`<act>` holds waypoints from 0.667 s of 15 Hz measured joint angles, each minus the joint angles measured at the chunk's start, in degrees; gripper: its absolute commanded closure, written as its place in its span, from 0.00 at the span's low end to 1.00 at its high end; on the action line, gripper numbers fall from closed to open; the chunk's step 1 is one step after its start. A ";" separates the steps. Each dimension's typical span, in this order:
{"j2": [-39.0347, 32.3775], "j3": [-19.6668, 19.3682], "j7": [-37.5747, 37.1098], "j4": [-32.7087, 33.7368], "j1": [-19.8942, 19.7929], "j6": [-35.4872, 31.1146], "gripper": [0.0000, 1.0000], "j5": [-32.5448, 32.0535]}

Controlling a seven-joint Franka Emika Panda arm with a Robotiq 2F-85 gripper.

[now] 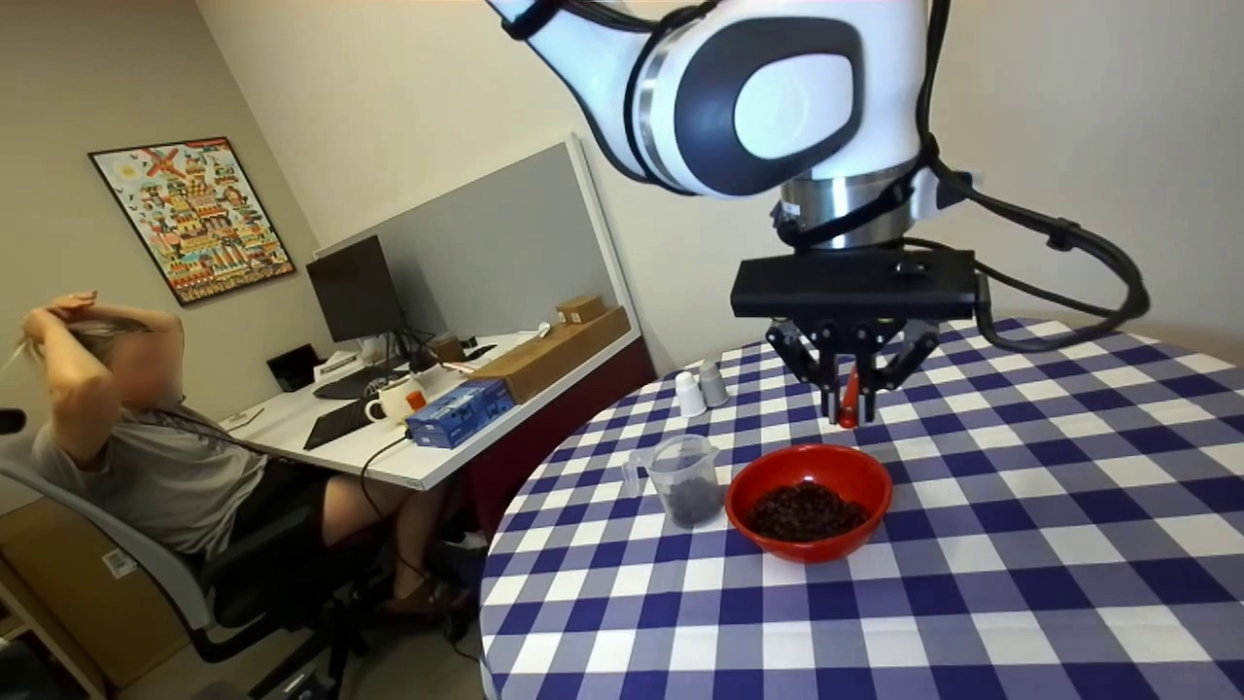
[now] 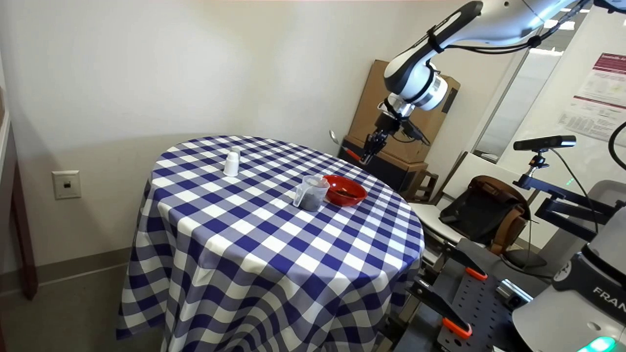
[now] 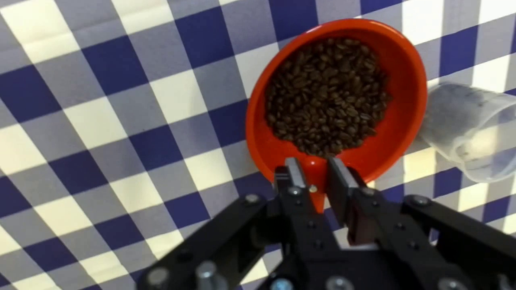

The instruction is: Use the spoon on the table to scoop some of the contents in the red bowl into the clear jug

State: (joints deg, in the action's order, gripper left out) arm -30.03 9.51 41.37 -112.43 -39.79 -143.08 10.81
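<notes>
The red bowl (image 3: 405,121) stood upright on the checkered table (image 1: 1030,583) and contained a heap of dark brown beans (image 3: 322,96), which left part of the red inner wall bare. The clear jug (image 1: 688,476) stood upright just beside it; whether the two touched could not be determined. The jug's lower part appeared dark grey; whether this was contents could not be established. The spoon (image 2: 352,154) had a red-orange handle and a silver metal end, the latter seen in an exterior view. The gripper (image 1: 847,413) was pinching the handle, one finger on each side. The spoon was held at a slant above the table, near but apart from the red bowl, its metal end projecting away from the fingertips.
</notes>
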 measured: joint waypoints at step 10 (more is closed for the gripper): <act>8.05 -8.84 9.43 0.86 12.89 20.90 0.93 -8.51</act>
State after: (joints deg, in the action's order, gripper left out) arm -21.98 0.67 50.79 -111.56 -26.91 -122.18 2.31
